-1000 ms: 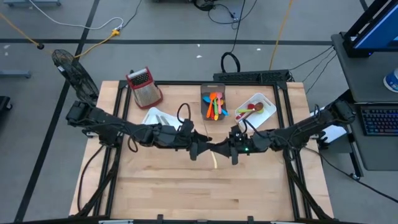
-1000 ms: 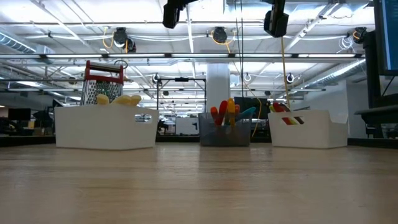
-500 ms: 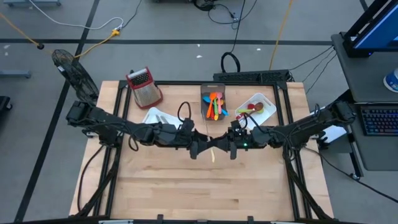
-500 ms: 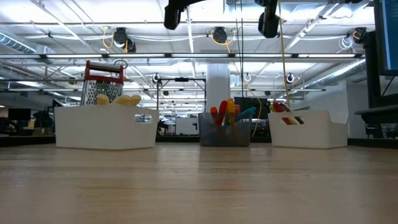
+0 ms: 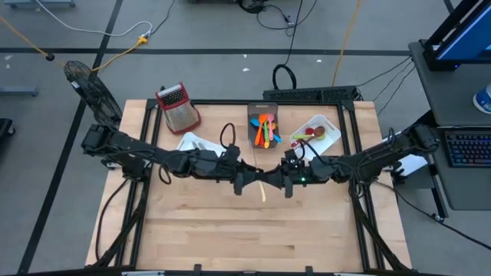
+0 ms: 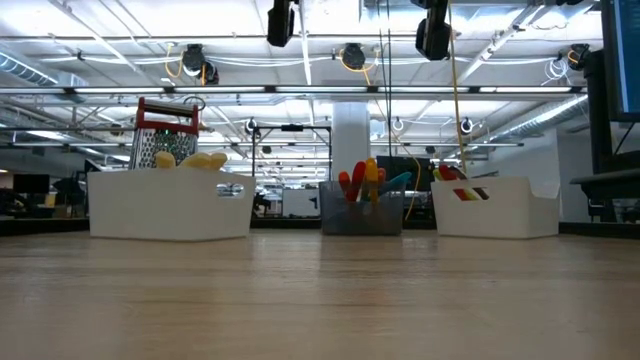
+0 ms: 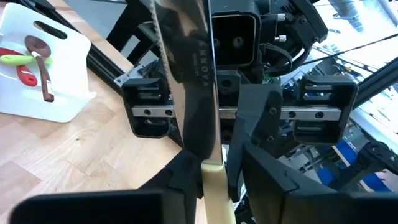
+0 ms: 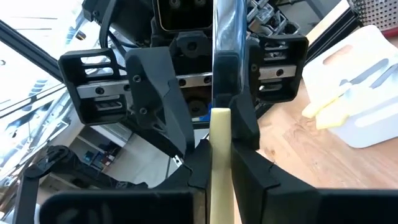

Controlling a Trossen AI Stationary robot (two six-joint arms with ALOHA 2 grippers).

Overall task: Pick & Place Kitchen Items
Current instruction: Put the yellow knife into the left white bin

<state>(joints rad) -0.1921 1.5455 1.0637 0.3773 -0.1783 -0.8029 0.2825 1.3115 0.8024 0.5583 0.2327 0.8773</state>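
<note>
The cream-handled knife [image 5: 263, 187] has a shiny serrated steel blade; the right gripper clamps it and the left gripper [image 5: 247, 181] is at it too, above the table [image 5: 230, 230], though whether the left gripper's fingers are closed on it cannot be made out.

Seen from above, the left gripper [image 5: 247, 181] and right gripper [image 5: 282, 181] meet nose to nose just in front of the grey bin [image 5: 263, 113], raised over the wooden table [image 5: 230, 230]. Between them hangs a cream-handled knife [image 5: 264, 188], its pale handle pointing away from the grey bin. The right gripper's fingers are closed on it; whether the left gripper's are cannot be made out here. The grey bin holds orange, red and green utensils [image 5: 265, 129]. A white bin [image 5: 330, 126] with a red spoon lies just right of it, another white bin [image 5: 186, 142] left of it, and a red-topped grater [image 5: 178, 107] further left.
</note>
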